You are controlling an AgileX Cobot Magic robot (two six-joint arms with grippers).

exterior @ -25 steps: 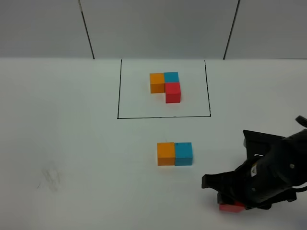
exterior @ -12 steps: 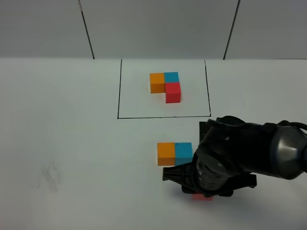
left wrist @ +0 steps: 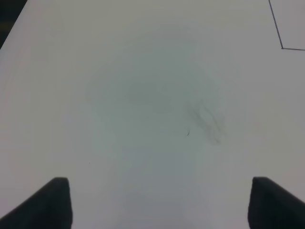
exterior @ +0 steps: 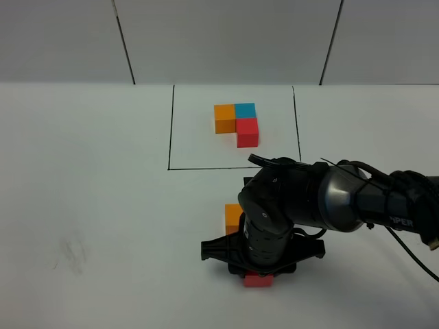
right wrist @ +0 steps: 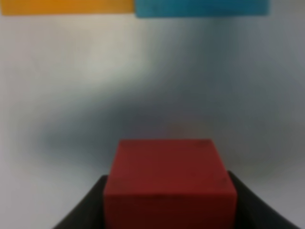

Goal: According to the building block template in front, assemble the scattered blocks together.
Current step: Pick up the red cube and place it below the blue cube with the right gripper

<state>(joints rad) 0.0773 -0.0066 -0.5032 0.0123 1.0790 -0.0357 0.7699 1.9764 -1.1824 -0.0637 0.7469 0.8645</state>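
Note:
The template [exterior: 236,123], an L of orange, cyan and red cubes, sits inside the black outline [exterior: 169,130] at the back. My right gripper [exterior: 258,274] is shut on the red cube [exterior: 258,280], held low just in front of the joined loose pair. In the exterior view the arm hides the cyan cube, and only part of the orange cube [exterior: 232,217] shows. The right wrist view shows the red cube [right wrist: 170,183] between the fingers, with the orange cube [right wrist: 66,5] and cyan cube [right wrist: 200,7] ahead and a gap between. My left gripper [left wrist: 164,205] is open and empty over bare table.
The white table [exterior: 103,205] has a faint grey smudge [exterior: 72,253] at the front left, also seen in the left wrist view [left wrist: 205,119]. A corner of the black outline [left wrist: 281,33] shows in the left wrist view. A grey wall stands behind.
My right arm has swept left from the front right, carrying the red cube to just in front of the orange-cyan pair, and now hides the cyan cube.

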